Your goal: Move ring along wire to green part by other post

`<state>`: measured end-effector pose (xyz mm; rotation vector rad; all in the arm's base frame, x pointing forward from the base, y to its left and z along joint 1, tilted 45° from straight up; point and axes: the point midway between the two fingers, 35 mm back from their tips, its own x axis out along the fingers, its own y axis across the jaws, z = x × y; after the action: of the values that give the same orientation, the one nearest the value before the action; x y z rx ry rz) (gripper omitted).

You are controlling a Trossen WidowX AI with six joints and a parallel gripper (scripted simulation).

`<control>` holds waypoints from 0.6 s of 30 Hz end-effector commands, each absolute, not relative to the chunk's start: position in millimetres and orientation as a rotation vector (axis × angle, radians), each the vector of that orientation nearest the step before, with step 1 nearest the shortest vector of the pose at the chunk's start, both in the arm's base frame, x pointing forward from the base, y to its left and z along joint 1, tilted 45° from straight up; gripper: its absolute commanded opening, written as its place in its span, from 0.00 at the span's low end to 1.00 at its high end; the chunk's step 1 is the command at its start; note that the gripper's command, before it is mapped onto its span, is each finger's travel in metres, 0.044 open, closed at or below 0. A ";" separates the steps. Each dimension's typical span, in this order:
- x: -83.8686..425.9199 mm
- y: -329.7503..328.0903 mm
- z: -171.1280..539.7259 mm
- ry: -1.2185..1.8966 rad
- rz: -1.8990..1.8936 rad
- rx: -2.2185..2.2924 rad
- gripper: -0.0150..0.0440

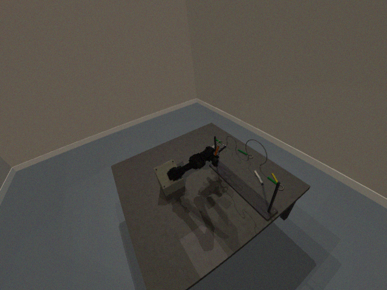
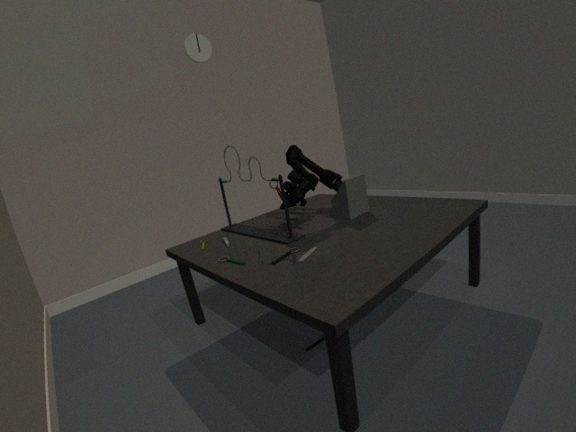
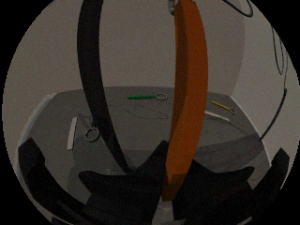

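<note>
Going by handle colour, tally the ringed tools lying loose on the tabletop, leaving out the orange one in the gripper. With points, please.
Green-handled tool [image 1: 242, 152] [image 2: 236, 261] [image 3: 142, 97]: 1
Yellow-handled tool [image 1: 274, 177] [image 2: 202, 246] [image 3: 220, 105]: 1
Black-handled tool [image 1: 222, 148] [image 2: 281, 256] [image 3: 91, 140]: 1
Total: 3

The orange handle [image 1: 216, 150] [image 2: 279, 191] [image 3: 188, 94], a slim straight bar, is held in the gripper [image 2: 283, 201] [image 3: 167, 144]. In the exterior view it slants down toward five o'clock from its thin grey ring [image 1: 219, 142] [image 2: 273, 184], which is at the green wire part [image 2: 275, 179] by the near dark post [image 1: 214, 142] [image 2: 285, 209] [image 3: 89, 56]. The thin grey wire [image 1: 266, 153] [image 2: 239, 169] winds toward nine o'clock, to the far upright post [image 1: 274, 197] [image 2: 225, 202] [image 3: 277, 114]. Whether it passes through the ring is too small to tell.
</note>
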<state>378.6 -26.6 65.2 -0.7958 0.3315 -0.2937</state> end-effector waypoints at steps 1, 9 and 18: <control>378.6 -26.4 64.5 0.333 -0.290 -0.801 0.00; 378.6 -26.6 65.1 0.332 -0.294 -0.796 0.18; 374.9 -24.6 65.9 0.332 -0.293 -0.796 0.53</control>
<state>378.2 -25.6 65.1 -0.7962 0.3310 -0.2902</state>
